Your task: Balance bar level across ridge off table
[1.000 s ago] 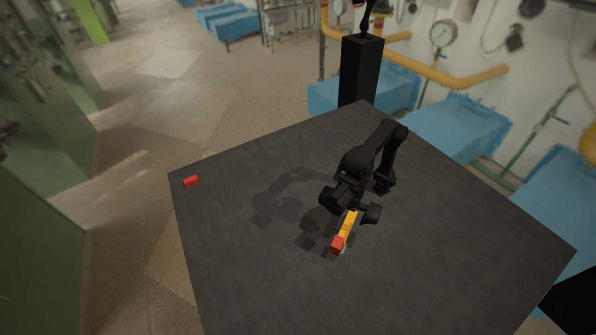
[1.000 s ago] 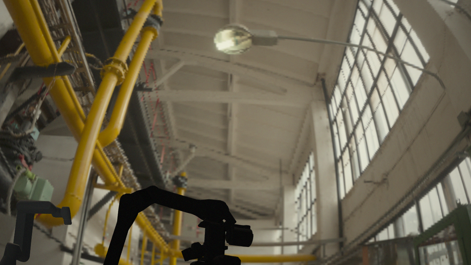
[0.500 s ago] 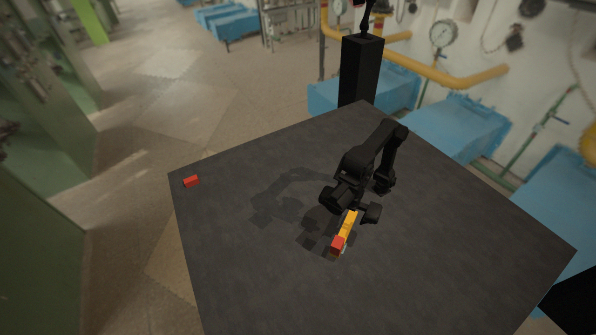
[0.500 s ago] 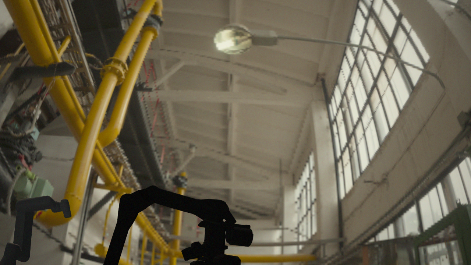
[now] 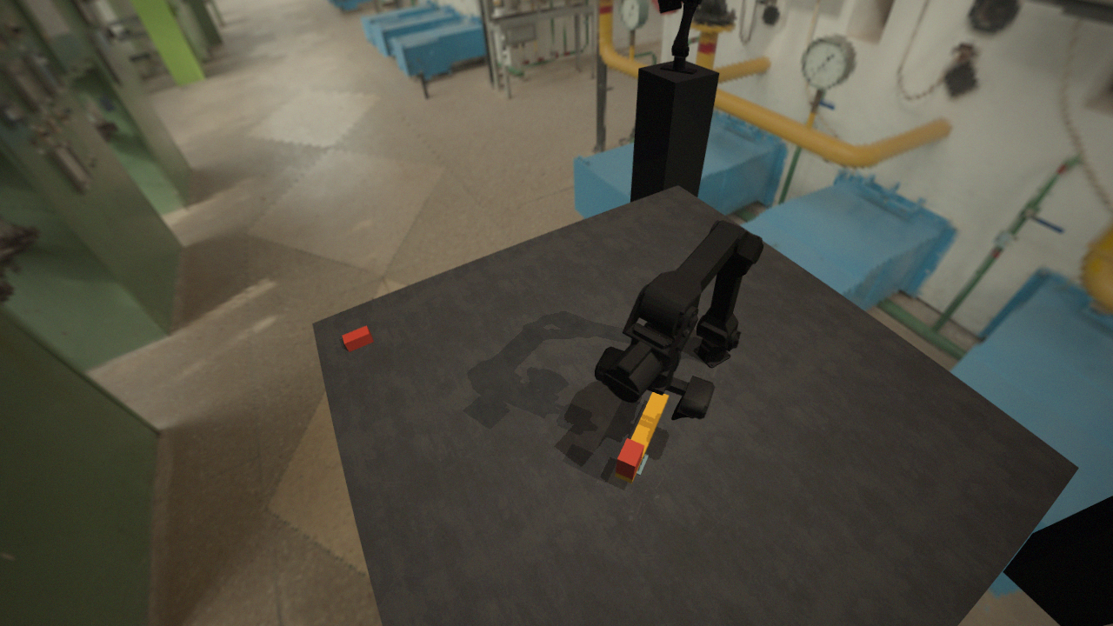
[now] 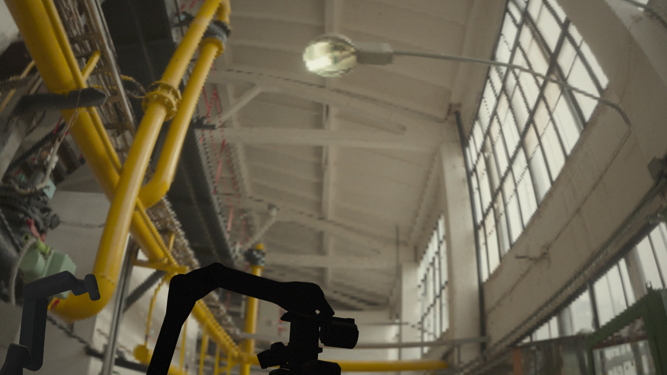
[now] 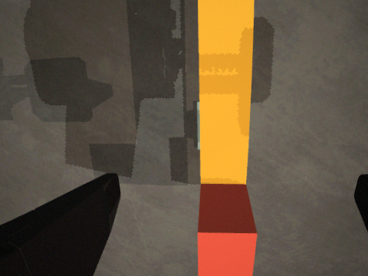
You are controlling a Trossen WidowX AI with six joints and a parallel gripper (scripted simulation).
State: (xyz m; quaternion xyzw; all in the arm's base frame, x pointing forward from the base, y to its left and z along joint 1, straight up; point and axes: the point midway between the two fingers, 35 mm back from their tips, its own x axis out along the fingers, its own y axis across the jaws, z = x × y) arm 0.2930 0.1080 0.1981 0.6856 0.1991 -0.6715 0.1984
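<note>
Your black two-fingered hand (image 7: 238, 186) is wide open, holding nothing; the long yellow bar (image 5: 645, 427) (image 7: 225, 115) shows at the wrist view's top middle

A dark grey bench (image 5: 497, 498) (image 7: 307, 161) is seen with a matt, faintly mottled, stone-like surface. Flat, smooth, unglossed faces are shown on the long yellow bar (image 5: 647, 424) (image 7: 224, 161) and on the red rectangular block (image 5: 629, 459) (image 7: 227, 254) at its end, both plastic-like. The black pincer (image 7: 238, 186) is finished in dull black, with only a faint sheen caught along one finger's edge.
</note>
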